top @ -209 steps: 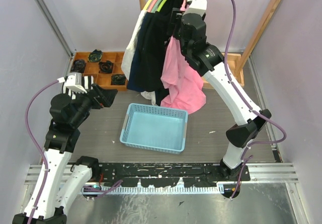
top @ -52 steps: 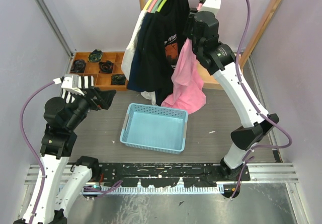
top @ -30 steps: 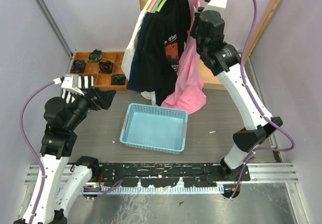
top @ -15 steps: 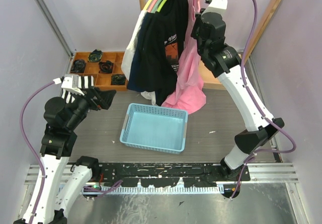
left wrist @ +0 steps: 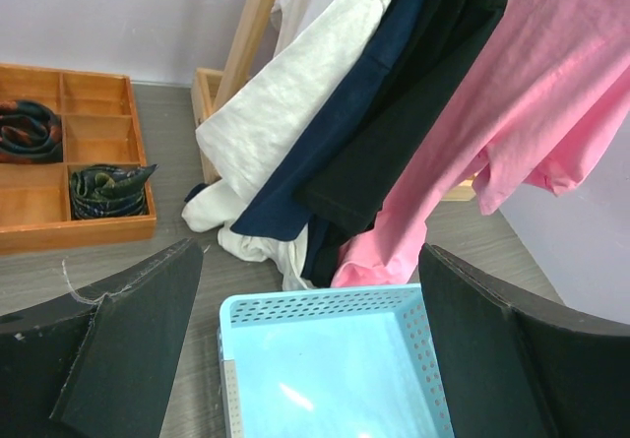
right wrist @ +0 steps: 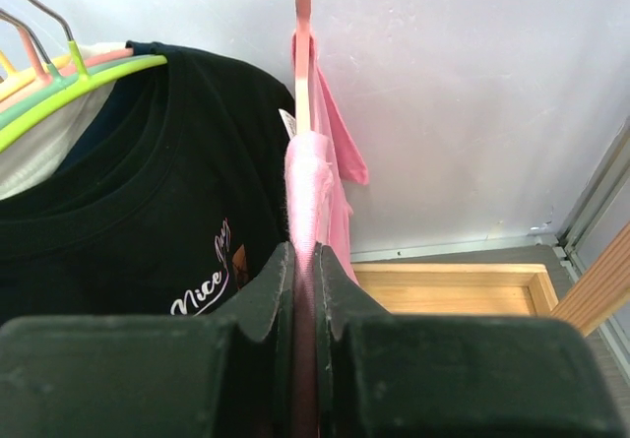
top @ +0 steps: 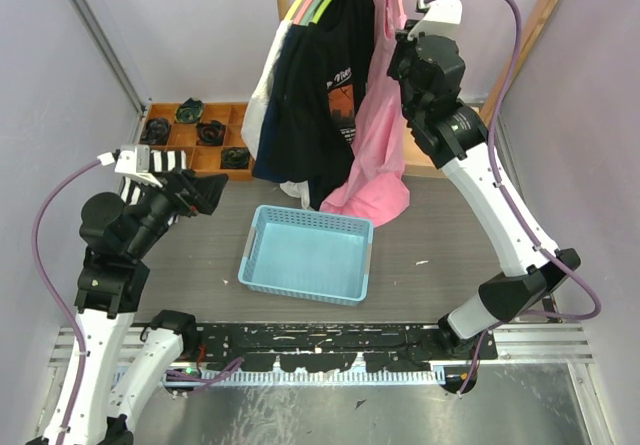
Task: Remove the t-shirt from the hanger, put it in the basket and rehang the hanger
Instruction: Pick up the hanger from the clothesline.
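While rolled cloths (left wrist: 108,184) lie in the tray (left wrist: 79,233), the t-shirt (top: 375,135) hangs.

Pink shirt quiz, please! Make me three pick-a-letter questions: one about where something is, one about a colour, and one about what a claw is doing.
1. Where is the basket?
A on the rail
B on the table
C in the tray

2. What colour is the shirt in the right claw?
A pink
B black
C white

3. The left claw is:
A shut on a sock
B shut on the basket
C open and empty

Answers:
1 B, it sits flat on the table between the arms.
2 A, pink cloth is pinched between its jaws.
3 C, its jaws stand wide apart with nothing between them.
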Robot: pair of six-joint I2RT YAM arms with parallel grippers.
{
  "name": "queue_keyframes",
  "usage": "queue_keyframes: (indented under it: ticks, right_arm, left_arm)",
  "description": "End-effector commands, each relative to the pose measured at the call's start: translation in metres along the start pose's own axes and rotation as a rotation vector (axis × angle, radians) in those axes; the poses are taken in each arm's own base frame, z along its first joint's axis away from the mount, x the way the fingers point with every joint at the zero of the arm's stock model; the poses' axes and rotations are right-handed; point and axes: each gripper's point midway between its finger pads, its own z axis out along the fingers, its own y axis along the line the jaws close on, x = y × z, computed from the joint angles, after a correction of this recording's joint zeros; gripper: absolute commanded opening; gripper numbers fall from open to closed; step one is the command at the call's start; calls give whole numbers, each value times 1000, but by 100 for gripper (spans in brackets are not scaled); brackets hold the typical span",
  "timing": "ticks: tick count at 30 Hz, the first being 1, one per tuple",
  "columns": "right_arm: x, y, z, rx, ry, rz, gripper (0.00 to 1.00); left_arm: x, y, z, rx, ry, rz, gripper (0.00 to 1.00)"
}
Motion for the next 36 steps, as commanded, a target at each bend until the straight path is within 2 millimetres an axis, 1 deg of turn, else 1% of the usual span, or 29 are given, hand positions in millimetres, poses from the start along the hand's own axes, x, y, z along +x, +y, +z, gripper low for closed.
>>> queue_keyframes:
  ticks: [1,5,10,15,19,21,27,31,36]
  right_arm:
    - [-82,-10,-26,-29,-223,108,0]
    - [-86,-12,-32,-33,-237,114,1]
    - [-82,-17,-43,-44,-227,125,1]
    - [-60,-25,-56,-47,-182,130,1]
    - [-45,-32,-74,-70,-164,148,1]
    - [-41,-36,-85,-87,-161,159,1]
    - [-19,-42,-113,-124,-135,175,1]
    - [-5,-45,-128,-142,-118,178,1]
    - [11,-48,-140,-162,-100,182,1]
  left_arm:
    - [-27,-17,-6,45,-63,1,99]
    - [-35,-25,-7,72,-75,-7,99]
    - [-42,-33,-10,99,-87,-7,99]
    - [-48,-46,-12,158,-85,-9,99]
    - [-50,-56,-11,209,-80,-22,100]
    - [-50,-59,-9,230,-71,-28,99]
    - [-51,-69,-1,286,-49,-48,97]
    - [-53,-74,3,308,-34,-45,97]
    - [-47,-83,19,329,4,-28,98]
